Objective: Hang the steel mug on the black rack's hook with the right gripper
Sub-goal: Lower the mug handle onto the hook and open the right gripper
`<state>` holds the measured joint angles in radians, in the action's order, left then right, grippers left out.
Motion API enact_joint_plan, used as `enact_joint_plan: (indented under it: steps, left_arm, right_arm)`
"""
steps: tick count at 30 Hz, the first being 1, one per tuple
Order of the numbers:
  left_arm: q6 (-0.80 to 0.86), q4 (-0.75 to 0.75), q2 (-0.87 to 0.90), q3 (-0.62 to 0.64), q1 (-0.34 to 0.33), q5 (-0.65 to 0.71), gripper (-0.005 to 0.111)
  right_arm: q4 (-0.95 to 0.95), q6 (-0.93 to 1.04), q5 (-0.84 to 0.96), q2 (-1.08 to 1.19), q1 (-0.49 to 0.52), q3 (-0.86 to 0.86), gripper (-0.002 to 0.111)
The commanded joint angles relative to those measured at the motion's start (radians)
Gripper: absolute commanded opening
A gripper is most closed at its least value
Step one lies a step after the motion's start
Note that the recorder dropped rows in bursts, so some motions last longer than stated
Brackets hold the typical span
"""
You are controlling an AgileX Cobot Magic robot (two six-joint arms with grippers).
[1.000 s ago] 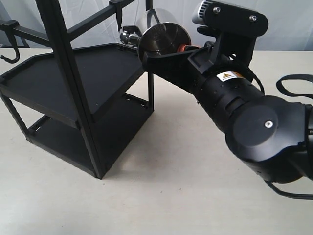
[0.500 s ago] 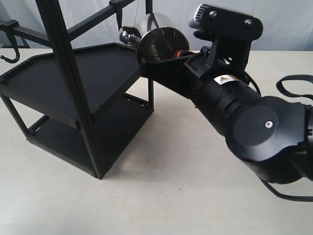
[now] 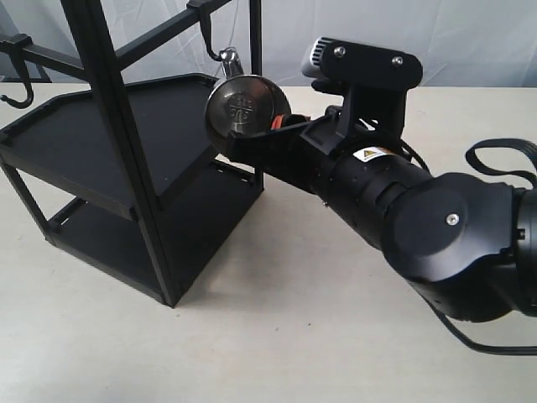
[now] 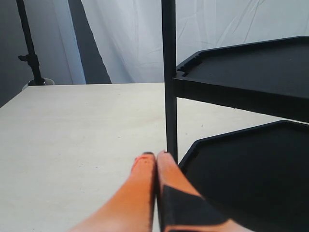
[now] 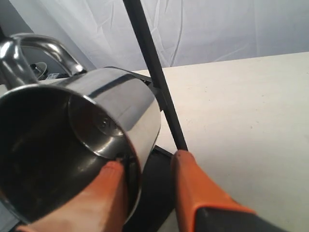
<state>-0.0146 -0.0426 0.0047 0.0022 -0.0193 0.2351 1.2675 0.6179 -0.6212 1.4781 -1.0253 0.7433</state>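
Observation:
The steel mug (image 3: 247,113) hangs tilted beside the black rack (image 3: 101,143), its open mouth facing the exterior view. Its loop handle (image 3: 228,59) sits at the hook (image 3: 207,38) under the top crossbar. My right gripper (image 3: 281,126) is open around the mug's wall. In the right wrist view one orange finger (image 5: 108,188) lies inside the mug (image 5: 116,106), while the other finger (image 5: 190,183) stands apart outside, with a gap to the wall. The handle (image 5: 43,46) points up. My left gripper (image 4: 155,155) is shut and empty, low beside a rack post (image 4: 169,77).
The rack's two trays (image 3: 168,109) and thin posts (image 5: 154,72) stand close to the right arm. A second hook (image 3: 21,84) hangs at the rack's far left. Pale tabletop (image 3: 294,336) spreads in front, and a black cable (image 3: 503,151) loops at the right.
The mug has dropped and swung so the inside of its base faces the camera, handle at the hook. The right gripper moved left and lower, and its outer finger now stands off the mug.

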Motion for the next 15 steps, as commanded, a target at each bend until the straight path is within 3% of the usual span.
enact_joint_plan:
  steps: [1, 10, 12, 13, 15]
  left_arm:
    - [-0.002, -0.004, -0.005, -0.002, 0.001, -0.004, 0.002]
    - [-0.002, -0.004, -0.005, -0.002, 0.001, -0.004, 0.002]
    - [-0.002, -0.004, -0.005, -0.002, 0.001, -0.004, 0.002]
    - [-0.002, -0.004, -0.005, -0.002, 0.001, -0.004, 0.002]
    - [-0.002, -0.004, -0.005, -0.002, 0.001, -0.004, 0.002]
  right_arm:
    - [-0.010, 0.008, 0.015, -0.014, 0.000, -0.002, 0.031]
    - [0.027, 0.124, 0.042, -0.171, 0.000, -0.002, 0.030]
    - [0.148, 0.370, 0.042, -0.233, 0.000, -0.002, 0.007]
    - [0.293, 0.593, 0.042, -0.287, 0.000, -0.002, 0.000]
    - [0.477, 0.846, 0.043, -0.358, 0.000, -0.002, 0.000]
